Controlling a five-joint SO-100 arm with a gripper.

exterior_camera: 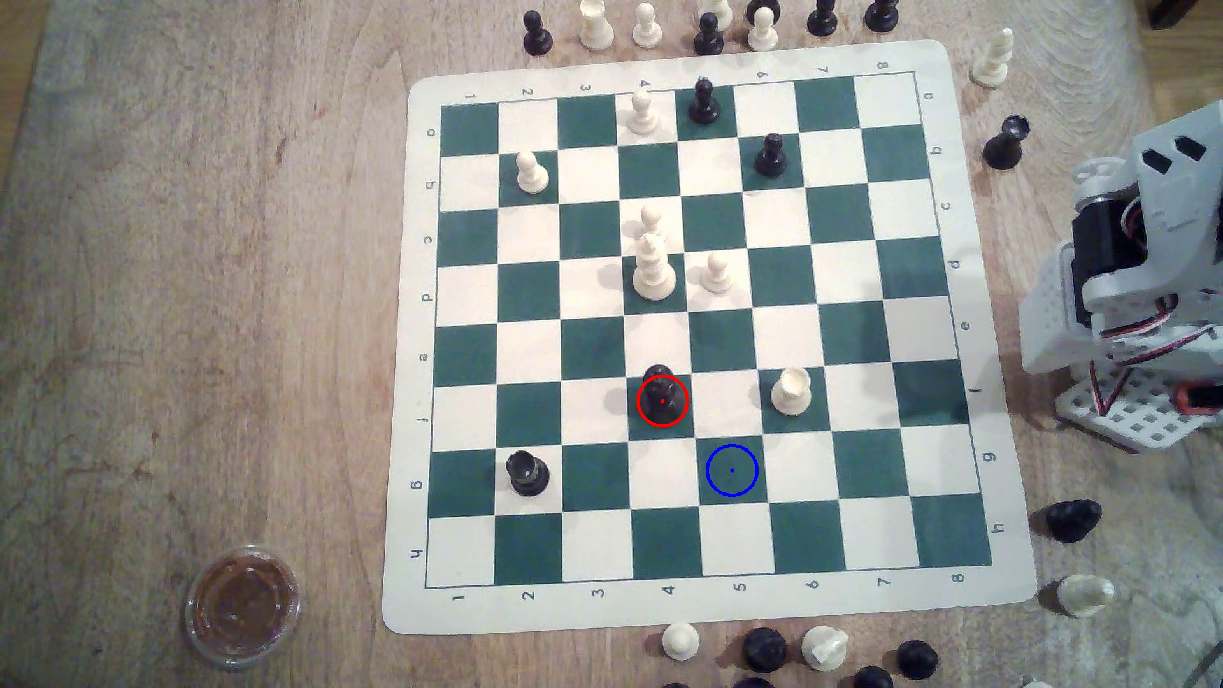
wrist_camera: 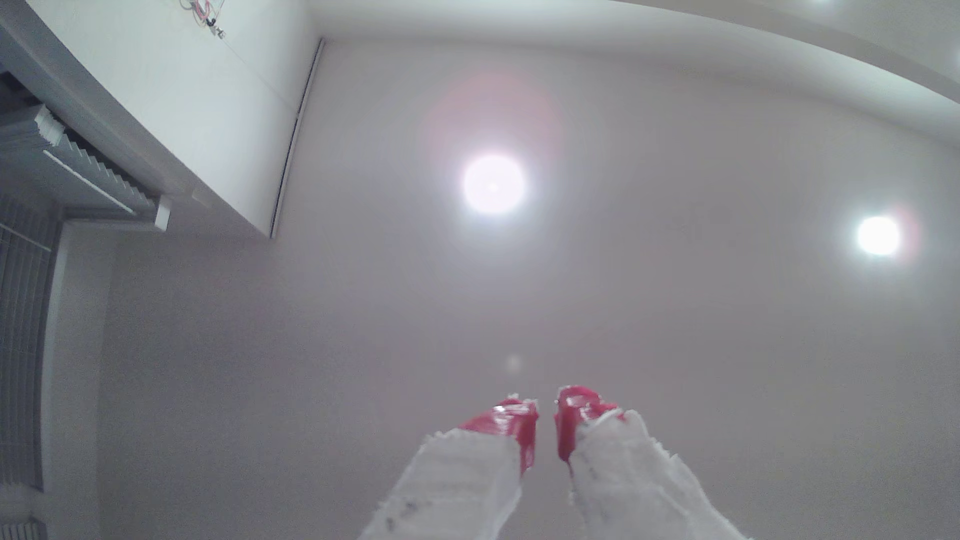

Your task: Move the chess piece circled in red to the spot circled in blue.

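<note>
Worn wooden table point(exterior_camera: 198, 264) under a rolled-out green-and-cream vinyl chessboard point(exterior_camera: 979, 582) with numbered and lettered margins. Tall glossy black chess piece with a wide round base point(exterior_camera: 662, 397) upright on a green square, ringed in thin red, near the board's middle toward the lower edge of the exterior view. Dark green square marked with a blue ring and centre dot point(exterior_camera: 731, 470) diagonally adjacent, one row lower and one column toward the exterior view's right, bare. Cream rook point(exterior_camera: 791, 391) two squares to the exterior view's right of the ringed piece; tall cream king point(exterior_camera: 654, 270) two rows above it. Black piece with a hollow crowned top point(exterior_camera: 527, 472) toward the board's lower left in the exterior view. Spare pieces strewn off the board along its edges. Round clear plastic lid point(exterior_camera: 242, 605) at the exterior view's lower left. White 3D-printed arm point(exterior_camera: 1125, 278) folded at the exterior view's right, well apart from the pieces. Red-tipped white end effector point(wrist_camera: 546, 415) aimed at a pale ceiling point(wrist_camera: 675, 337) with two glowing round lamps point(wrist_camera: 493, 184); tips nearly together, a narrow slit between, gripping nothing.
</note>
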